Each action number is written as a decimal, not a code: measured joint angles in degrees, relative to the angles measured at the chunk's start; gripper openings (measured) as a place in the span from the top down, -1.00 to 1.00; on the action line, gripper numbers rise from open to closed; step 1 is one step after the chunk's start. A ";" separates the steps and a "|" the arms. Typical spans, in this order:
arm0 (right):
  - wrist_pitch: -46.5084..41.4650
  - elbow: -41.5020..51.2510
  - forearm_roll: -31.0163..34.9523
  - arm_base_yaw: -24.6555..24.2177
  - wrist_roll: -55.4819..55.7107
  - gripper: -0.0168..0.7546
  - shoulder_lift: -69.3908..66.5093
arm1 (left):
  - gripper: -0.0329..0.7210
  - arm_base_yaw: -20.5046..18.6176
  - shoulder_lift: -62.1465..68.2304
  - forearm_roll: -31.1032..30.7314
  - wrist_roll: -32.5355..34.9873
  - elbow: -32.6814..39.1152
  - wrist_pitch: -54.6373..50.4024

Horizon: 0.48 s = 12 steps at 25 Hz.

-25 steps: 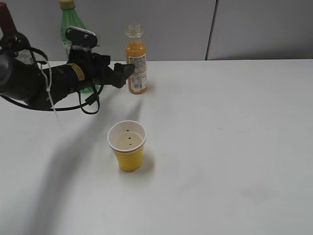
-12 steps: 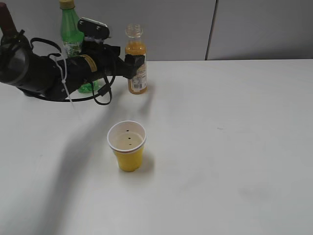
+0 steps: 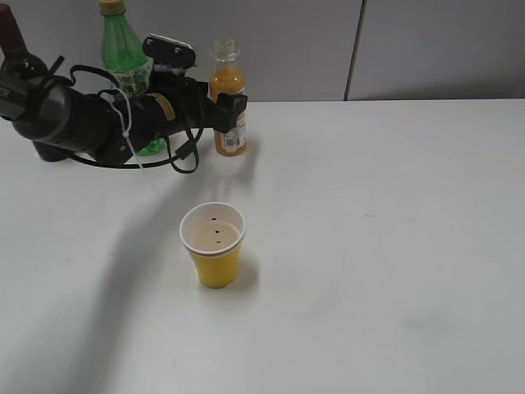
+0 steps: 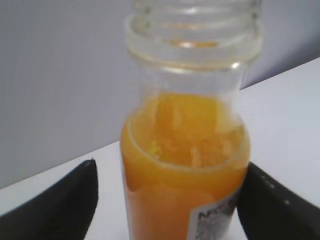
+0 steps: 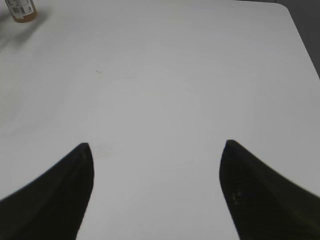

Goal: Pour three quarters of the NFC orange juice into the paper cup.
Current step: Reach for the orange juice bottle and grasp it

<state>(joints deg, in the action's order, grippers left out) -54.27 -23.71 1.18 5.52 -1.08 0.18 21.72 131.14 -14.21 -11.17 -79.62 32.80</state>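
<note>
Near the white surface's [image 3: 394,230] far edge, the small clear plastic orange juice bottle [image 4: 185,165] (uncapped) stands upright between the left end effector's [image 4: 170,200] spread, unclenched fingers [image 4: 55,205], gaps showing either side.

Bright, even light; soft shadows; left wrist view blurred

The NFC orange juice [image 3: 229,103] is standing upright and uncapped in the upper left of the exterior view, its clear body nearly full. The yellow paper cup [image 3: 213,245] is sitting upright at lower centre-left, well apart.
</note>
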 joint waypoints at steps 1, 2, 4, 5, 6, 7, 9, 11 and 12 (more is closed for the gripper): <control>0.00 0.00 0.00 0.00 0.00 -0.58 0.00 | -0.79 0.07 0.22 0.06 0.00 -0.20 -0.21; 0.00 0.00 0.00 0.00 0.00 -0.58 0.00 | -0.79 0.27 0.45 0.14 0.00 -0.37 -0.35; 0.00 0.00 0.00 0.00 0.00 -0.58 0.00 | -0.78 0.52 0.70 0.14 0.00 -0.44 -0.59; 0.00 0.00 0.00 0.00 0.00 -0.58 0.00 | -0.78 0.63 0.85 0.14 0.00 -0.58 -0.59; 0.00 0.00 0.00 0.00 0.00 -0.58 0.00 | -0.77 0.67 1.05 0.27 0.00 -0.80 -0.59; 0.00 0.00 0.00 0.00 0.00 -0.58 0.00 | -0.76 0.76 1.17 0.33 0.00 -0.93 -0.59; 0.00 0.00 0.00 0.00 0.00 -0.58 0.00 | -0.74 0.74 1.45 0.33 0.00 -1.21 -0.65; 0.00 0.00 0.00 0.00 0.00 -0.58 0.00 | -0.73 0.78 1.62 0.34 0.00 -1.92 -0.79; 0.00 0.00 0.00 0.00 0.00 -0.58 0.00 | -0.72 0.78 1.69 0.39 0.00 -2.27 -1.01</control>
<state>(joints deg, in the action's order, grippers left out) -54.27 -23.71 1.18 5.52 -1.08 0.18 22.50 132.83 -13.82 -11.17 -81.88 31.79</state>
